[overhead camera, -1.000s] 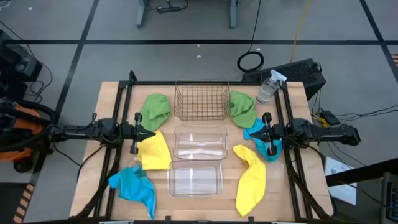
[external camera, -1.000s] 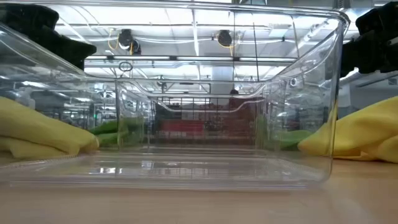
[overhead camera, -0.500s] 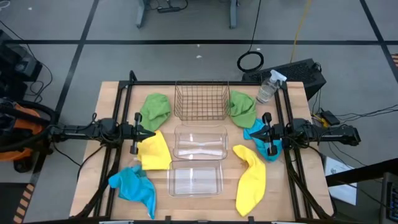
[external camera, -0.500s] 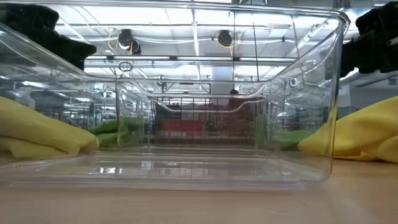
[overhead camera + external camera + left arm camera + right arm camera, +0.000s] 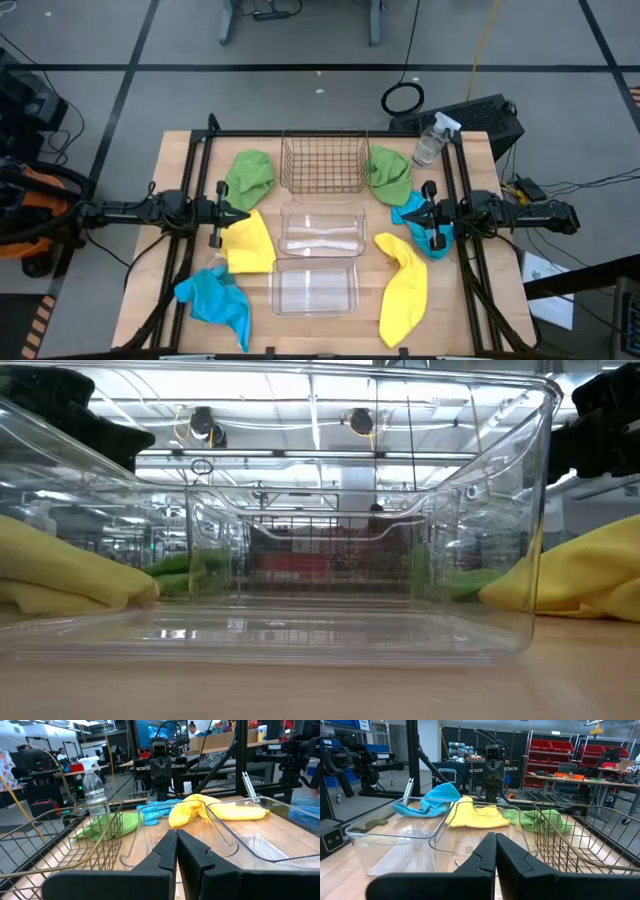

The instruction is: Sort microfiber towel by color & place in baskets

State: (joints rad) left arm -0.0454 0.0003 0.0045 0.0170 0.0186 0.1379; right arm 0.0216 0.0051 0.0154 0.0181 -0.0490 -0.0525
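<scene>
Three baskets, wire (image 5: 323, 163) and two clear (image 5: 321, 230) (image 5: 314, 290), sit empty at frame centre; both grippers (image 5: 243, 214) (image 5: 405, 212) closed, holding nothing.

A grey floor (image 5: 300, 40) crossed by dark lines is seen around the wooden table (image 5: 180, 150). Red storage bins (image 5: 547, 757) on shelving are lined along the far wall (beside cluttered workbenches (image 5: 590, 777)). Rows of ceiling lights (image 5: 300, 385) are reflected overhead.
</scene>
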